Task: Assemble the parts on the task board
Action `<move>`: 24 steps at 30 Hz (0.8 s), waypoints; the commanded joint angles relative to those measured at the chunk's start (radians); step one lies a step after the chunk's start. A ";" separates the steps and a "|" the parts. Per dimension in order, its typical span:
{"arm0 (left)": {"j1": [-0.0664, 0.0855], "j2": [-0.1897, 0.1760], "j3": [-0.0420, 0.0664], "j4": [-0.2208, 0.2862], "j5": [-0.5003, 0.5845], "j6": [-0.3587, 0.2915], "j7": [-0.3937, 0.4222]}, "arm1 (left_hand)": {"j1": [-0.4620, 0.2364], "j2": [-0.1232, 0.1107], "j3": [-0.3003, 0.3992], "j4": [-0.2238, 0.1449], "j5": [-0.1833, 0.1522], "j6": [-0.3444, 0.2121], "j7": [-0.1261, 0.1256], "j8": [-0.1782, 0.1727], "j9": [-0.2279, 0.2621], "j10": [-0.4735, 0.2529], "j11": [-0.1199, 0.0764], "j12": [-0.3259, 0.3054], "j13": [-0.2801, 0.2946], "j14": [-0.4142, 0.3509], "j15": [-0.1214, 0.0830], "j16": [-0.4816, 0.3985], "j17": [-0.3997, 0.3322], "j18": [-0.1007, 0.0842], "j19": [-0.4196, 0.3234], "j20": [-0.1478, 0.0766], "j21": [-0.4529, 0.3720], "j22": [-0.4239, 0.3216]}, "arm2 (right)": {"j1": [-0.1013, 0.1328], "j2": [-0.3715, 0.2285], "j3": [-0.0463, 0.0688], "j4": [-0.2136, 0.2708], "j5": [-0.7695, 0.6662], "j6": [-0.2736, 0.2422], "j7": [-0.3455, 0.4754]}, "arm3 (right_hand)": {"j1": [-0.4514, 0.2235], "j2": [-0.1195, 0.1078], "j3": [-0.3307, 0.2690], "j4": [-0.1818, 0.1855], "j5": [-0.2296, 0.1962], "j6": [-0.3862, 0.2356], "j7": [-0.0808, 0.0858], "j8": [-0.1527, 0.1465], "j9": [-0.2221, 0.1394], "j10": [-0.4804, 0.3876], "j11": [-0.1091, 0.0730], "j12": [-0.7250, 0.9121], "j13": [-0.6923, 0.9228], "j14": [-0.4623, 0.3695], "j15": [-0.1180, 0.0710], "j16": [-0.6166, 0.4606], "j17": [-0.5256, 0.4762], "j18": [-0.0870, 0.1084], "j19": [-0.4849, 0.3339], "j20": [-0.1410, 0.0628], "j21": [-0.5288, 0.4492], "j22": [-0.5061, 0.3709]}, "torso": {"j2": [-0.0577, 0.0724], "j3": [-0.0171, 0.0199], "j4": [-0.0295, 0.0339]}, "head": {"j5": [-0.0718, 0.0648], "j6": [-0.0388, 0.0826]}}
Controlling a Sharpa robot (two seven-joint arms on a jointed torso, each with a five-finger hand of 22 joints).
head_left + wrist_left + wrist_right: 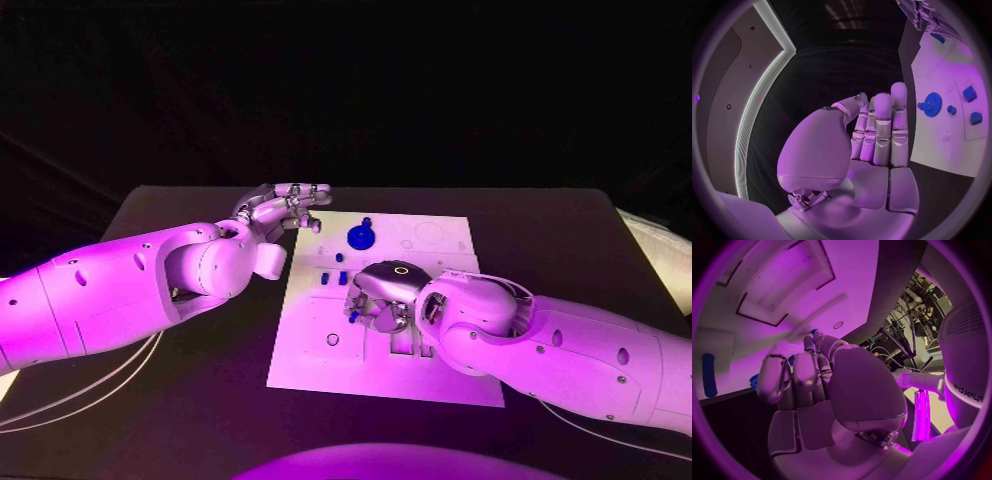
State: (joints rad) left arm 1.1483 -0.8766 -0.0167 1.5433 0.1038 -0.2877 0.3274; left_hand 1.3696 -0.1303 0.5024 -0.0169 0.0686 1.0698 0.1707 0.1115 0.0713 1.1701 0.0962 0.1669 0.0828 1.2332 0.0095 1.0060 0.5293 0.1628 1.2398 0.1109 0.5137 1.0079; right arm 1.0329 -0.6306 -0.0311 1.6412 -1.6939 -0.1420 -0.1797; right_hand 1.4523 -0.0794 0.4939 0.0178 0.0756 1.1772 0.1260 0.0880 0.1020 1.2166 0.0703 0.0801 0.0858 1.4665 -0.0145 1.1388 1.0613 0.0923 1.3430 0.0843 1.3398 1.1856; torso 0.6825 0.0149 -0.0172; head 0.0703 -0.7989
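Right hand (387, 296) low over middle of task board (325, 365), fingers curled above plate; small blue part (353, 316) shows at fingertips — whether pinched or only touched, cannot tell. Right wrist view: fingers (795, 380) bent together clear above white board surface, blue piece (709, 374) lying off to one side. Left hand (283, 208) at board's far left corner, fingers straight and close together, holding nothing. Blue gear-like part (361, 237) sits on board near left hand; smaller blue parts (340, 257) between gear and right hand
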 commanded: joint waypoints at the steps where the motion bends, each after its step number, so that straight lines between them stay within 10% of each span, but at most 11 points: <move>1: 0.000 0.001 0.001 0.002 -0.006 0.021 0.001 | 0.003 0.003 -0.008 -0.001 0.006 -0.003 0.001 0.003 -0.001 -0.010 0.000 0.003 0.001 -0.005 0.000 -0.002 -0.001 0.019 -0.006 -0.002 -0.006 -0.001 | -0.003 0.003 -0.002 0.002 -0.025 0.040 -0.013 | -0.006 0.003 0.004 0.001 0.005 0.004 0.004 0.002 0.001 0.013 -0.004 0.001 0.000 0.025 -0.002 0.005 0.000 -0.006 0.005 0.004 0.006 0.000 | 0.000 -0.0005 -0.0003 | 0.000 -0.002; 17: 0.000 0.002 0.000 0.003 -0.006 0.020 0.000 | 0.003 0.003 -0.008 -0.001 0.006 -0.003 0.001 0.003 -0.001 -0.010 0.000 0.003 0.001 -0.005 0.000 -0.002 -0.001 0.019 -0.006 -0.002 -0.006 -0.001 | -0.003 0.029 -0.016 -0.015 -0.066 0.114 -0.062 | -0.051 -0.011 -0.022 0.005 0.014 -0.008 0.006 -0.007 0.004 -0.003 0.001 -0.014 -0.009 0.021 0.002 0.000 -0.008 -0.003 -0.005 0.008 -0.001 -0.011 | 0.000 -0.0005 -0.0001 | -0.003 -0.005; 24: 0.000 0.002 0.000 0.004 -0.006 0.021 -0.002 | 0.003 0.003 -0.008 -0.001 0.006 -0.003 0.001 0.003 -0.001 -0.010 0.000 0.003 0.001 -0.005 0.000 -0.002 -0.001 0.019 -0.006 -0.002 -0.006 -0.001 | -0.003 0.027 -0.018 -0.018 -0.065 0.062 -0.072 | -0.103 -0.064 -0.088 0.020 0.056 -0.156 0.034 -0.026 -0.031 -0.182 0.036 -0.014 -0.023 0.000 0.033 -0.039 -0.054 0.020 -0.074 0.033 -0.076 -0.122 | 0.000 -0.0005 -0.0006 | -0.002 -0.005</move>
State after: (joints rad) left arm 1.1480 -0.8762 -0.0168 1.5446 0.1023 -0.2858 0.3235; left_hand 1.3696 -0.1303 0.5024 -0.0169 0.0686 1.0698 0.1708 0.1115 0.0712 1.1701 0.0962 0.1668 0.0828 1.2334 0.0097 1.0060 0.5295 0.1628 1.2398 0.1109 0.5138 1.0080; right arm 1.0393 -0.6035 -0.0407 1.6333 -1.7432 -0.0984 -0.2206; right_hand 1.3455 -0.1317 0.4111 0.0371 0.1259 1.0399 0.1549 0.0645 0.0749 1.1512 0.0799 0.0684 0.0754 1.4648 0.0128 1.1067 1.0148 0.0945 1.2773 0.1164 1.2729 1.0766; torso 0.6822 0.0140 -0.0173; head 0.0678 -0.8038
